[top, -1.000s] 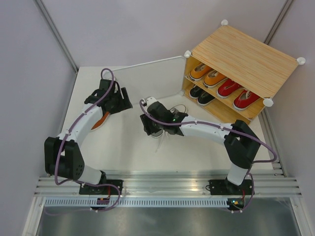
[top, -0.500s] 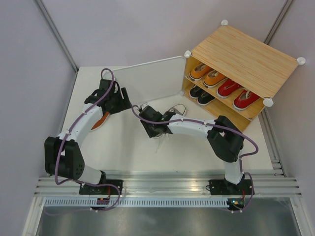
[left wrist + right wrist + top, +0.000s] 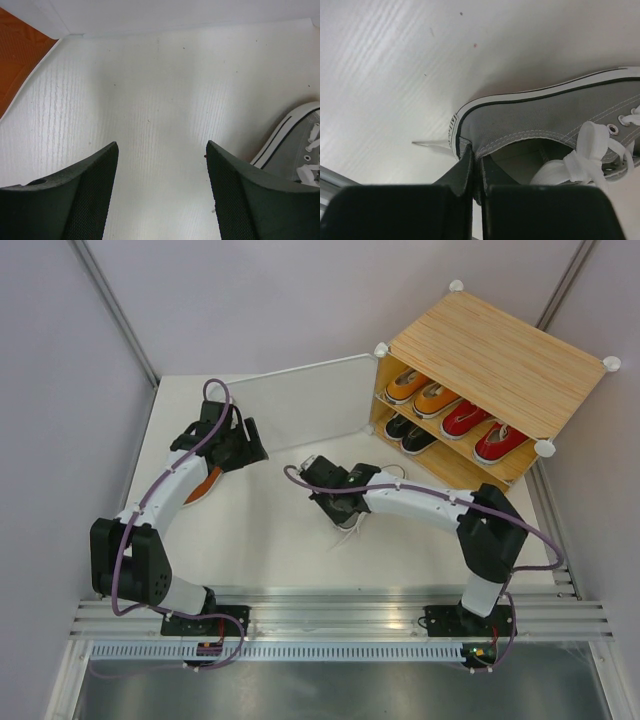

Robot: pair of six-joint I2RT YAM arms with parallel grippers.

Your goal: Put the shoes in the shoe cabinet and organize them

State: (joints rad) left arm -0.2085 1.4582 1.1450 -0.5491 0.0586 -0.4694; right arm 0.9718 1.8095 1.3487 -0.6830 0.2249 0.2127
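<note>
My right gripper (image 3: 476, 152) is shut on the heel collar of a grey shoe (image 3: 545, 117) with white laces, one finger inside the opening and one outside. In the top view this gripper (image 3: 335, 502) and the grey shoe (image 3: 350, 520) are mid-table, in front of the shoe cabinet (image 3: 500, 350). The cabinet's shelves hold two orange shoes (image 3: 420, 390), two red shoes (image 3: 480, 430) and two black shoes (image 3: 410, 435). My left gripper (image 3: 162, 147) is open over bare table, and in the top view it (image 3: 245, 445) is beside an orange shoe (image 3: 205, 483).
The cabinet's frosted door (image 3: 300, 400) stands swung open to the left along the table's back. A grey shoe's toe (image 3: 295, 150) shows at the right edge of the left wrist view. Grey walls enclose the table (image 3: 260, 540) on three sides.
My right gripper has shut on the grey shoe's heel collar and shifted right and nearer with it. The left arm has not moved.
</note>
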